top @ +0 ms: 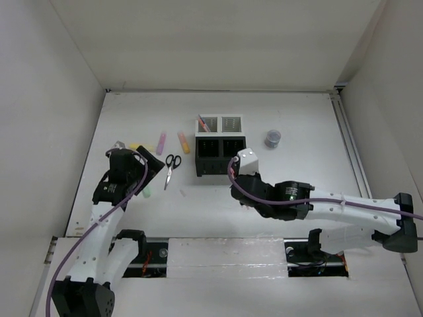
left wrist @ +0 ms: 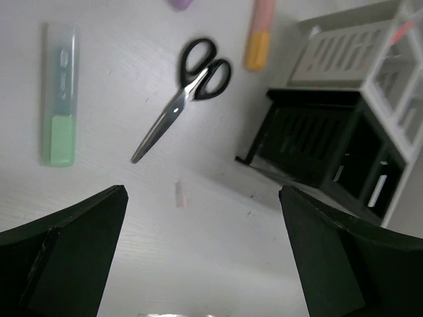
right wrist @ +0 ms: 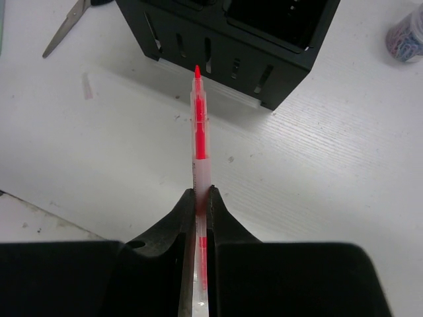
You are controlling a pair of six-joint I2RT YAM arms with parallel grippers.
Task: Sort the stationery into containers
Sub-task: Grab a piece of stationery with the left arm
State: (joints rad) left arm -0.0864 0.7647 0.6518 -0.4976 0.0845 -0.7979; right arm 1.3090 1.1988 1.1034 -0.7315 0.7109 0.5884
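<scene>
Right hand pinching the red pen lengthwise, tip aimed at the black organiser compartment just ahead, evidently for lifting it in; left hand, spread wide, hovers left of that compartment near the scissors.

Left arm at 7 o'clock, right arm at 4 o'clock: white shells, black joints, purple cable along each, matte-black fingers, green indicator light on the right.
</scene>
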